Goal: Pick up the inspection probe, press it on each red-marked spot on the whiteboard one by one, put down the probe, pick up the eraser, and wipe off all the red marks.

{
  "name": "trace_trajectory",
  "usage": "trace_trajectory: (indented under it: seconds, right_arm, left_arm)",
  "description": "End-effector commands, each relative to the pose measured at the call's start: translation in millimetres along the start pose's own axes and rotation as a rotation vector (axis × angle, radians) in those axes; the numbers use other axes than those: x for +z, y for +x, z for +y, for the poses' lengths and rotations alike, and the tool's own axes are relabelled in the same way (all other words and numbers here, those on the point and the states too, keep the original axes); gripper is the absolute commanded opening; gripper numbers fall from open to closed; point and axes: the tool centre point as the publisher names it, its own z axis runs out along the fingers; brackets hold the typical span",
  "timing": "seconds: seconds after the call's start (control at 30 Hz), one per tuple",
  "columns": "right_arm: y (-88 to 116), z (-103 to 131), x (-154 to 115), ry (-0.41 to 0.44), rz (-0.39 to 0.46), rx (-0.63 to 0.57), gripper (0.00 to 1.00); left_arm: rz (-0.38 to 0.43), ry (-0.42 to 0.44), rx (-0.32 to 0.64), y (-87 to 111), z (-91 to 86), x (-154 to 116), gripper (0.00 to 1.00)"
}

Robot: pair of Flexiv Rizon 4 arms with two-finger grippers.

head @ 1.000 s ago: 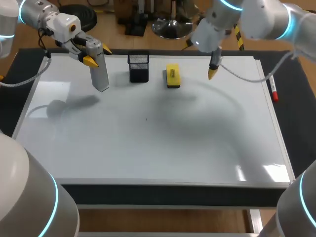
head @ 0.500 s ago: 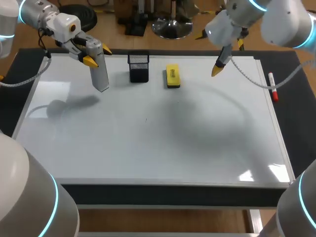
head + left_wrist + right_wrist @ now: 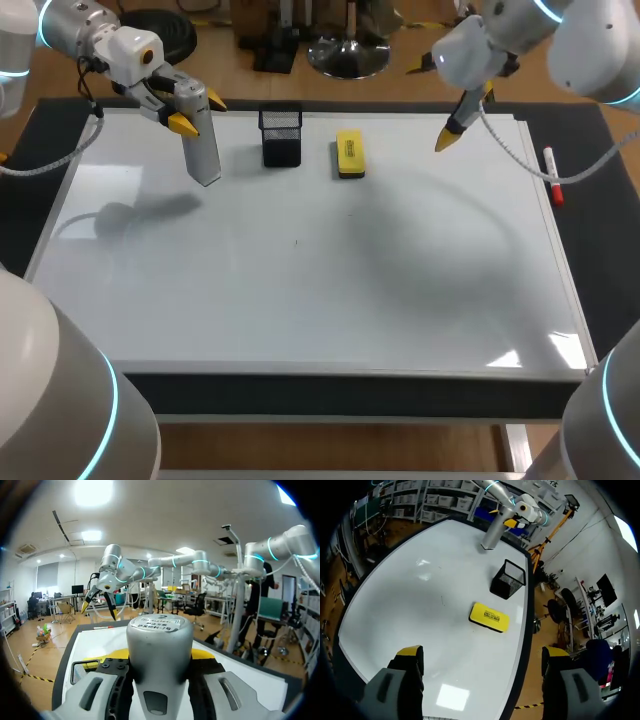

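The silver inspection probe [image 3: 203,150] hangs tip-down above the whiteboard's [image 3: 300,300] far left part, with my left gripper [image 3: 198,112] shut on its upper end. In the left wrist view the probe [image 3: 159,655] fills the gap between the fingers of that gripper [image 3: 160,700]. The yellow eraser [image 3: 350,155] lies flat near the far edge, at mid-board. My right gripper [image 3: 430,104] hangs open and empty above the far right of the board. From the right wrist view the eraser [image 3: 489,617] lies ahead of the open gripper [image 3: 482,660]. I see no red marks on the board.
A black mesh cup [image 3: 281,136] stands between the probe and the eraser. A red marker [image 3: 551,176] lies along the board's right edge. A tiny dark dot [image 3: 296,241] sits near mid-board.
My right gripper has swung to the right and toward the far edge, away from the eraser. The left arm with the probe has not moved.
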Motion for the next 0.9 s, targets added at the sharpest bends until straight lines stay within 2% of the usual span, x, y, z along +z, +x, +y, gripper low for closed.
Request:
trace_trajectory:
  seconds: [0.03, 0.63, 0.9]
  right_arm:
    - [0, 0, -1, 0.003, 0.003, -0.001, 1.00]
    - [0, 0, -1, 0.003, 0.003, -0.001, 1.00]
    - [0, 0, -1, 0.003, 0.003, -0.001, 1.00]
  left_arm:
    - [0.003, -0.001, 0.001, -0.4, -0.7, -1, 0.00]
    - [0.002, -0.008, 0.002, -4.5, -3.5, 3, 0.00]
    - [-0.105, -0.035, 0.006, -26.6, -23.5, 15, 0.00]
